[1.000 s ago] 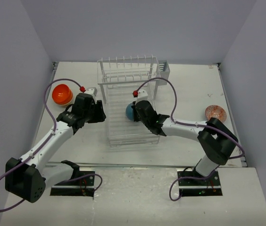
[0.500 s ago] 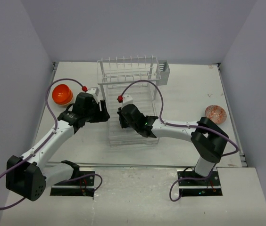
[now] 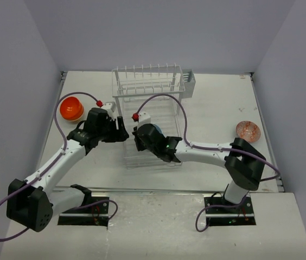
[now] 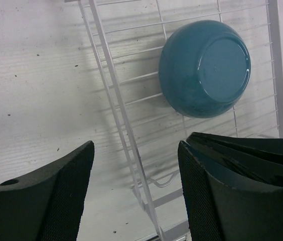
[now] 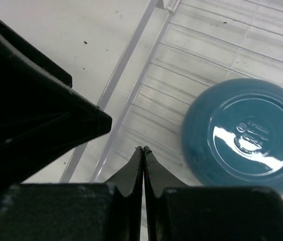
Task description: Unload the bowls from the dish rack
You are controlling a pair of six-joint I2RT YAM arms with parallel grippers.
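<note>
My right arm has just swung across the dish rack (image 4: 114,95) toward its left rail, and my left claw (image 4: 135,148) has edged in to the same rail and spread wider, so both tips now meet there. The teal bowl (image 4: 204,68) hasn't left. It sits upside down on the rack's flat tray, around the middle. I reckon that makes it the next one out. The left claw's jaws stand well apart and hold nothing, hovering above the rail just short of the bowl. My right claw (image 5: 142,155) is pinched fully together and empty, beside the bowl without gripping it. The orange bowl (image 3: 71,108) already sits on the table left of the rack, and the patterned bowl (image 3: 248,130) well off to its right.
</note>
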